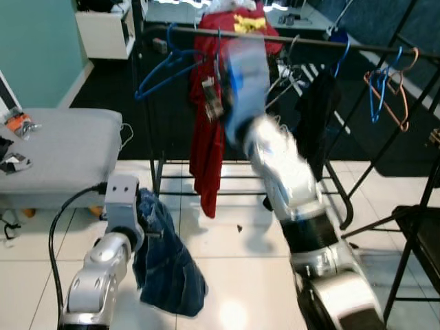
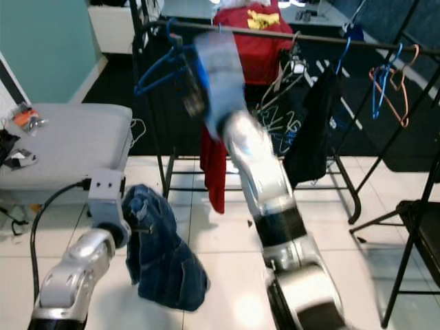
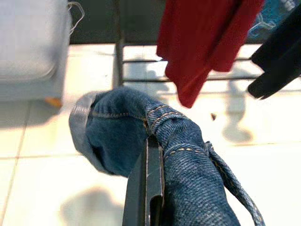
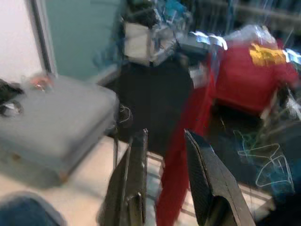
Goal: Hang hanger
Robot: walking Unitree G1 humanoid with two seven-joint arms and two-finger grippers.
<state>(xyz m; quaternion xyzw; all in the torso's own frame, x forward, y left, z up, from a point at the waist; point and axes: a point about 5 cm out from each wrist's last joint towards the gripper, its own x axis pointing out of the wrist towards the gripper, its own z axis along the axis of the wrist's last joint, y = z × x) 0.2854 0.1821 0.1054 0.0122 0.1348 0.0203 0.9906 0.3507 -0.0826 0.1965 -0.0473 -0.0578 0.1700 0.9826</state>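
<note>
The right hand [image 4: 164,179] is raised toward the top centre of the head views, blurred, up by the dark rail [image 1: 357,45] of the clothes rack. In its wrist view the two black fingers [image 4: 209,181] stand spread with a clear gap, nothing between them. Beyond them hangs the red shirt [image 1: 210,148], draped down from the rail at the frame's middle.

The left hand [image 3: 146,188] sits at lower left, its fingers pressed together on a bunch of blue jeans [image 1: 165,265]. The denim hangs down from the pinch above the white tiled floor [image 1: 227,240].

A blue hanger [image 1: 161,72] hooks on the rail at upper left of centre, tilted, just beside the red shirt. Further right along the rail hang a dark garment [image 1: 316,120], then a blue hanger and an orange hanger [image 1: 400,89] close together near the right edge. Several thin wire hangers [image 2: 278,120] cluster behind the right arm.

A grey padded bench [image 1: 58,155] fills the left edge, with small items on its far left end. A black folding chair frame [image 1: 412,227] crowds the right edge. Between bench and chair the tiles lie open in front of the rack's lower bars [image 1: 234,177].
</note>
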